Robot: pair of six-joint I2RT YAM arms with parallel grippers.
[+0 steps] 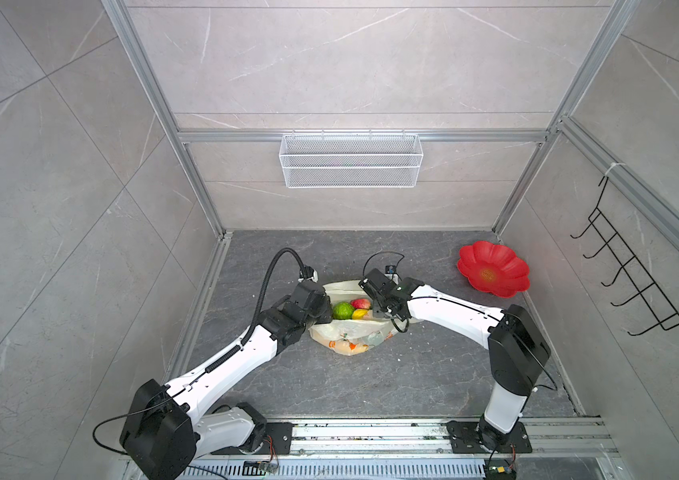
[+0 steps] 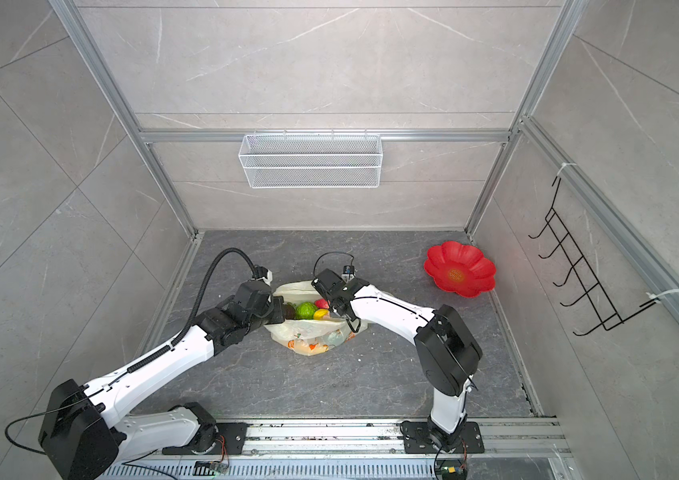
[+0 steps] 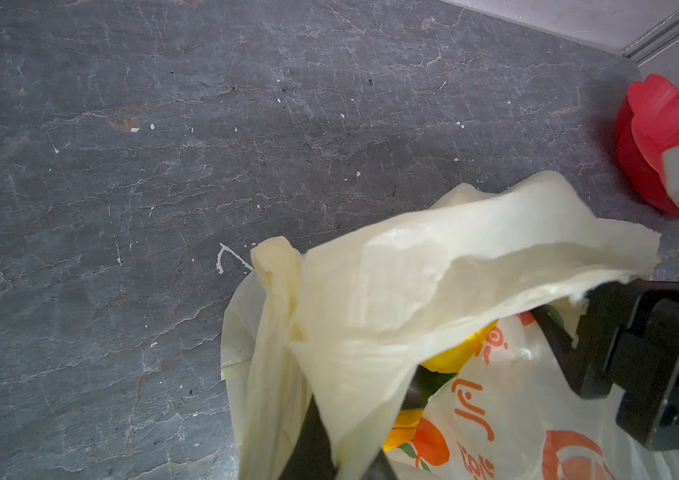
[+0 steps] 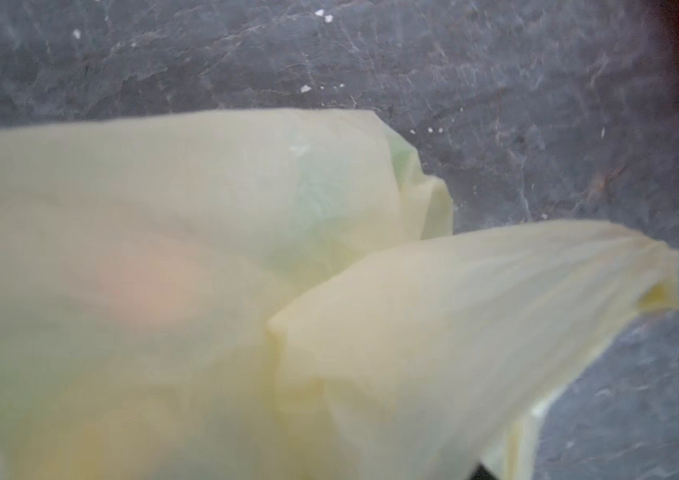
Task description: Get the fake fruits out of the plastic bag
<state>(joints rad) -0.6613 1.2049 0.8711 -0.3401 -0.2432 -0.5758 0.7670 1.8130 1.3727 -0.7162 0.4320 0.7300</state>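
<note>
Fruits (image 1: 343, 310) in bag (image 1: 344, 334); plate (image 1: 494, 269) back-R.

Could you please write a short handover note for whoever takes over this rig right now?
Left gripper: shut on the plastic bag at its rim, holding the mouth open.
Right gripper: at the opposite rim; open or shut cannot be told.
Green fruit, red fruit and yellow fruit show in its mouth.
Done: mouth is open. Left: every fruit, none is out yet.

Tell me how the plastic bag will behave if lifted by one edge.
The plastic bag looks thin and creased, so it will probably flop rather than hold shape. With the fake fruits inside, its bottom will likely sag, and they may roll toward the mouth.
</note>
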